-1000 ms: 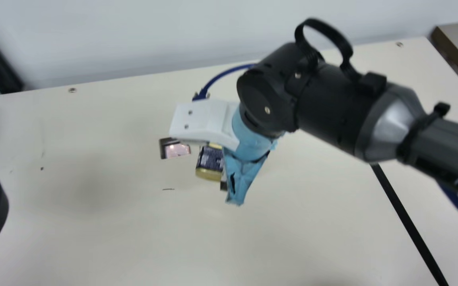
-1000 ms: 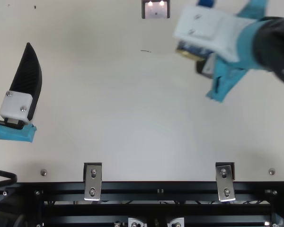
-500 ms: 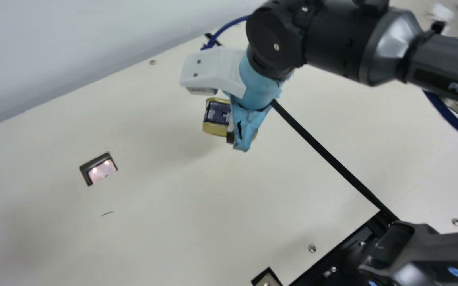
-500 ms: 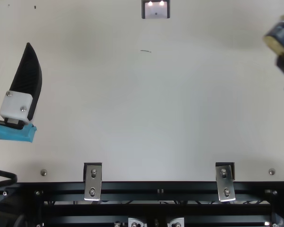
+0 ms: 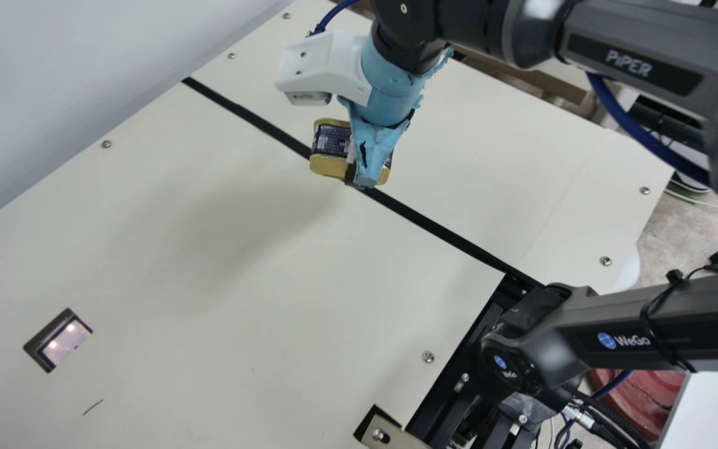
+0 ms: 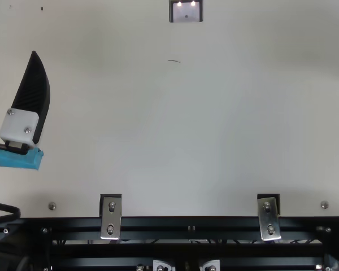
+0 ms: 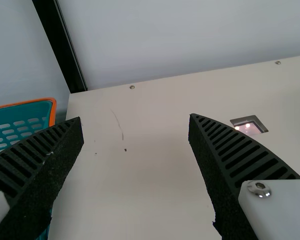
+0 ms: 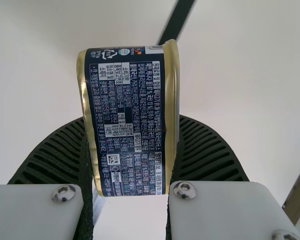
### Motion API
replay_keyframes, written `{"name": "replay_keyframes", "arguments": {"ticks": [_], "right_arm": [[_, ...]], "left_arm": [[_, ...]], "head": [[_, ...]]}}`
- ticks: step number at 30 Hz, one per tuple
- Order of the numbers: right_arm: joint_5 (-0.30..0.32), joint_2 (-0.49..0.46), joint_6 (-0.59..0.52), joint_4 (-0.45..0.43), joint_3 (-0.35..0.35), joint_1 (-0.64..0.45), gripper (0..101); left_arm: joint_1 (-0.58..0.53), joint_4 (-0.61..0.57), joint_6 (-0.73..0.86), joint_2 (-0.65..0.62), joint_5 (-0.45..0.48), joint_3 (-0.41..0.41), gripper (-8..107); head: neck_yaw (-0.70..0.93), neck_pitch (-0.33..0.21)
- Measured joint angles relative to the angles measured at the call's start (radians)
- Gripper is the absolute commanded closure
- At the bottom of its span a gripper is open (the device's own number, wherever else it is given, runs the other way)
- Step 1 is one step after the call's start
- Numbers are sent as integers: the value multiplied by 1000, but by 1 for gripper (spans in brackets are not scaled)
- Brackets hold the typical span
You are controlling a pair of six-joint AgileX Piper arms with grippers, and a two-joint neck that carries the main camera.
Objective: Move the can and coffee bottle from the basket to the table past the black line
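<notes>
Main view: can (image 5: 333,142), navy w/ gold rims, is up off the worktop (image 5: 284,299), gripped btwn both fingers of the R gripper (image 5: 356,178); R wrist view has a ribbed finger against each side of it. In main view it overlaps the black line (image 5: 446,231), which runs from the worktop's back edge to its front edge; exact spot above, can't tell. Soft shadow (image 5: 234,231) lies on the worktop, on the cutout's side of the line. That dark-framed cutout (image 5: 65,340) sits btwn front & back edges. Metal brackets (image 6: 111,217) are along the front edge, top view. L gripper (image 6: 31,87) is over the worktop, fingers wide apart w/ nothing btwn. Teal basket (image 7: 53,107), orange rim, is nr the back L corner, L wrist view.
</notes>
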Motion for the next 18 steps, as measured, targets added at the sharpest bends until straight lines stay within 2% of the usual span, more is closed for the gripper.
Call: {"name": "replay_keyframes", "arguments": {"ticks": [7,18], "right_arm": [[-51,4,-63,12,10,-160,101],[-116,48,-120,-20,33,-339,101]], "left_arm": [[0,0,0,0,0,0,9],[0,0,0,0,0,0,9]], "head": [[5,0],[0,0]]}}
